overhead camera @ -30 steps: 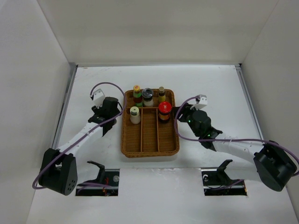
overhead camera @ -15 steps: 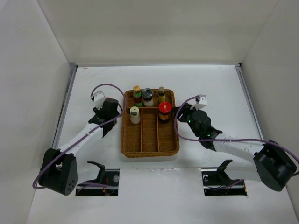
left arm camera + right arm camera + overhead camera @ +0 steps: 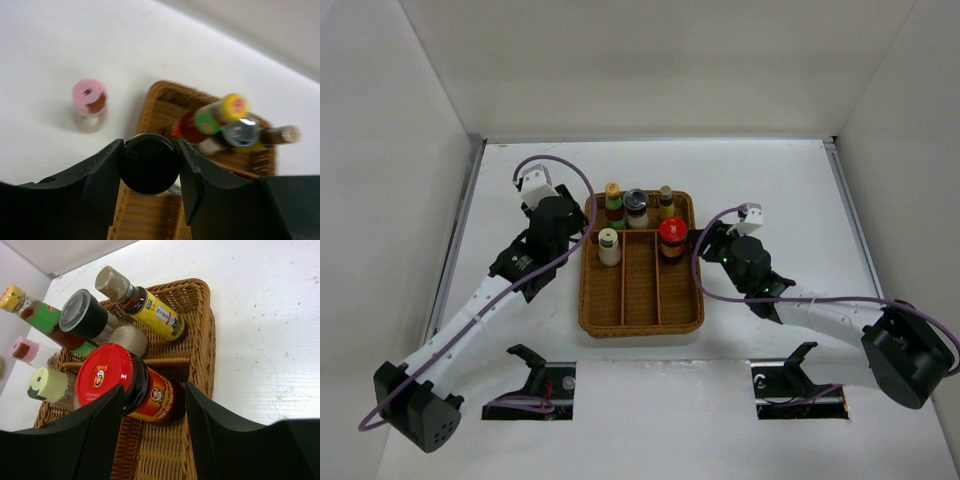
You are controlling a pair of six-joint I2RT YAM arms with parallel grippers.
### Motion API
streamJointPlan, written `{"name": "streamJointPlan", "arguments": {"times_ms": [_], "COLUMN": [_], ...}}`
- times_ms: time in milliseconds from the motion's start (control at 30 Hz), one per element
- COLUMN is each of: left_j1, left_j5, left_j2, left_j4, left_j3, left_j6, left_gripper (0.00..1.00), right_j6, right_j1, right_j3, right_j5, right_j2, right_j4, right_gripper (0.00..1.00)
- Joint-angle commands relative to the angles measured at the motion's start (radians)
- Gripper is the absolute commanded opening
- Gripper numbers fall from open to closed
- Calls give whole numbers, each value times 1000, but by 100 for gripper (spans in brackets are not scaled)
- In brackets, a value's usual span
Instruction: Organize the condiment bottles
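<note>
In the left wrist view my left gripper [image 3: 150,146] is shut on a black-capped bottle [image 3: 149,167], held over the left rim of the wicker tray [image 3: 642,325]. A pink-capped bottle [image 3: 89,100] stands on the table left of the tray. Across the tray's far row stand a yellow-capped bottle [image 3: 613,190], a grey-lidded one [image 3: 636,200] and a tan-capped one [image 3: 665,192]. A pale-yellow-capped bottle [image 3: 608,238] stands in the left slot. The red-capped jar [image 3: 107,375] stands in the right slot. My right gripper [image 3: 154,390] is open just to the right of that jar, not closed on it.
The tray has three long slots running toward me, their near ends bare. White walls enclose the table on the left [image 3: 380,200], far and right sides. Purple cables loop above both wrists.
My left arm has swung away from me and toward the tray's left rim, and its jaws have closed on the black-capped bottle. The right arm has barely moved.
</note>
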Motion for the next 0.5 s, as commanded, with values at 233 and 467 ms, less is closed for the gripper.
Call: {"name": "streamJointPlan", "arguments": {"times_ms": [233,467], "left_j1": [-190,-314], "left_j5": [-1,40], "left_j2": [70,276], "left_j4": [110,204], "left_j3": [200,226], "left_j6": [85,71], "left_gripper": [35,35], "right_j6": [-6,-4], "right_j1": [2,-5], "right_j3": [22,-2], "right_j5": [24,36], "right_j2": [-34,-84], "right_j4": [35,45], "right_gripper": [56,56]}}
